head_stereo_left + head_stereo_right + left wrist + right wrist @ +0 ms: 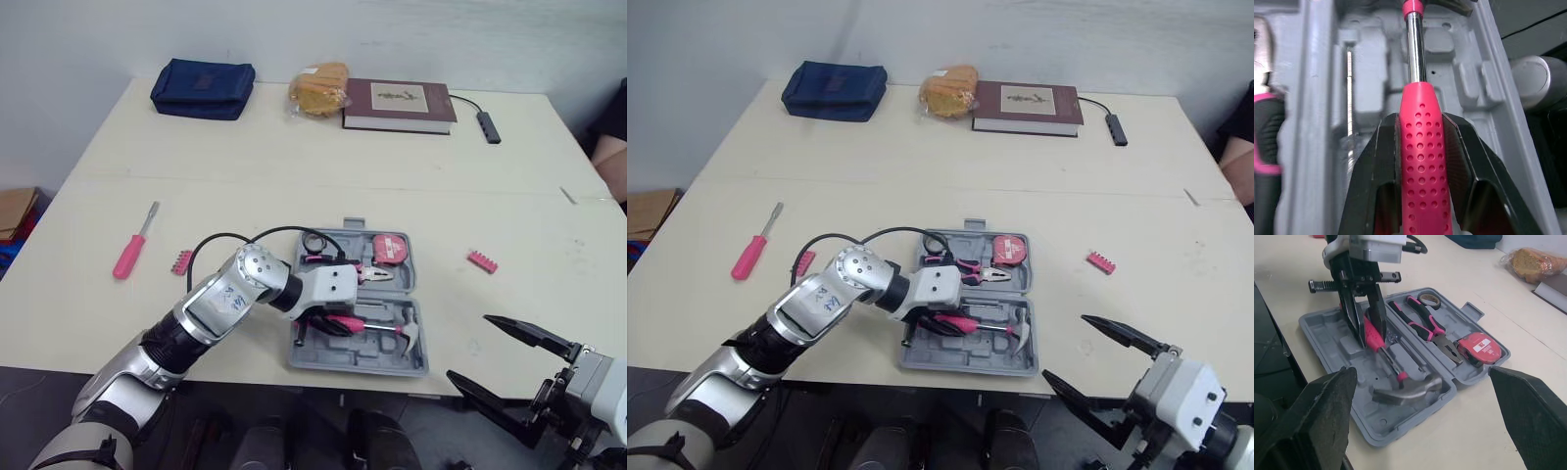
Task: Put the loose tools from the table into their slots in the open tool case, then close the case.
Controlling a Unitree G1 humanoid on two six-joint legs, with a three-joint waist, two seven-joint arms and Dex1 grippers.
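Off the near right edge of the table (294, 166), the right gripper (470, 347) hangs with its two fingers spread wide and nothing between them.

Left of it, at the near edge, lies the open tool case (353, 363). The left gripper (1370, 337) reaches into its near half and is clamped on the pink handle of the hammer (377, 329), a finger on each side of the grip. The hammer lies along that half with its steel head to the right; whether it is fully seated in its slot I cannot tell.

I judge the hammer stiff and head-heavy. Its dimpled grip looks rubbery and should not slip, but a hold this far from the head invites the head end to droop, so a hold nearer the neck would carry it more level.

The far half of the case holds the pliers (367, 276), a roll of tape (315, 241) and the tape measure (392, 248).

Loose on the table are a pink bit holder (181, 261) just left of the case, a second bit holder (482, 261) to its right, and the screwdriver (129, 255) further left. The bit holders look light and low, best pinched across their narrow sides. The screwdriver is light and stiff but may roll, so its pink handle is the place to grip.

At the far edge sit a blue pouch (203, 88), bagged bread (320, 88) and a book (399, 105).
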